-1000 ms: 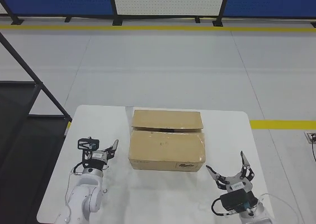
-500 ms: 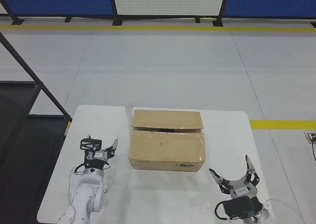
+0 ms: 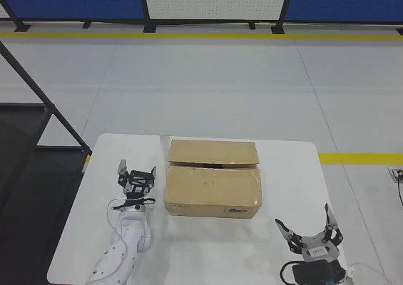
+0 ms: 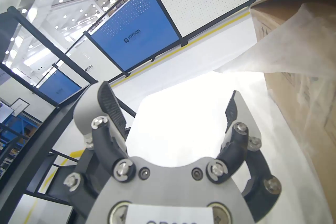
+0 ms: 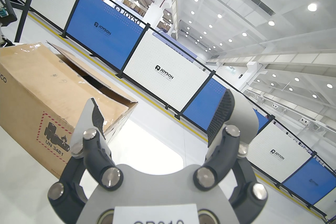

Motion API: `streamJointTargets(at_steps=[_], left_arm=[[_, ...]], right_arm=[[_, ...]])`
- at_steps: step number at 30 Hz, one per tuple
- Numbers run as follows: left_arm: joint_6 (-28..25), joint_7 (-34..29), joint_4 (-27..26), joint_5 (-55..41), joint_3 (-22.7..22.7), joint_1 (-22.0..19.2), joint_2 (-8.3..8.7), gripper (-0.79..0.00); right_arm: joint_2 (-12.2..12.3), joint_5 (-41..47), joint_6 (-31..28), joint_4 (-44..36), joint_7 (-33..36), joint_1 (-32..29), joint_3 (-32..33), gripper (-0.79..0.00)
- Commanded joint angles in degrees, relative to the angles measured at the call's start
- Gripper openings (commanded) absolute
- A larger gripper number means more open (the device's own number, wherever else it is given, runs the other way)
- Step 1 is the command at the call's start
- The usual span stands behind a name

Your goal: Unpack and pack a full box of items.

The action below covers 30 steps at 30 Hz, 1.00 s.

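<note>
I have the left gripper (image 4: 168, 92) over the table (image 4: 183, 128), fingers spread wide. The box (image 4: 299, 109) stands close on its right, with a filmy strip (image 4: 273, 51) across its side.

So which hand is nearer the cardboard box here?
Left. The left hand sits open close beside one end of the box, not touching. The right hand, also open, is off the box's opposite front corner, clearly farther away.
</note>
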Motion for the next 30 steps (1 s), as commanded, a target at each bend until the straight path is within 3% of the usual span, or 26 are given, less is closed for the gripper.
streamJointTargets(at_steps=[1,11,21,26,30], left_arm=[[-0.75,1.01,2.68,-0.55,-0.07,-1.42,-0.23,0.0],[-3.06,0.43,2.58,-1.9,-0.46,-1.69,-0.33,0.0],[-30.57,-15.84,-12.52,-26.79,-12.68,2.89,1.55,0.0],[-45.15,-30.92,-16.47,-43.56,-18.81,4.05,2.65,0.0],[-46.21,-32.57,-16.89,-43.89,-19.7,4.02,2.94,0.0]], right_arm=[[0.02,-0.04,0.18,-0.35,0.03,-0.47,0.22,0.0],[0.04,0.22,-0.1,-0.4,0.58,-0.51,0.49,0.0],[0.01,0.3,-1.1,1.26,0.97,1.68,-0.36,0.0],[0.0,0.39,-1.27,1.59,1.1,2.12,-0.59,0.0],[0.0,0.37,-1.39,1.78,1.33,2.43,-0.69,0.0]])
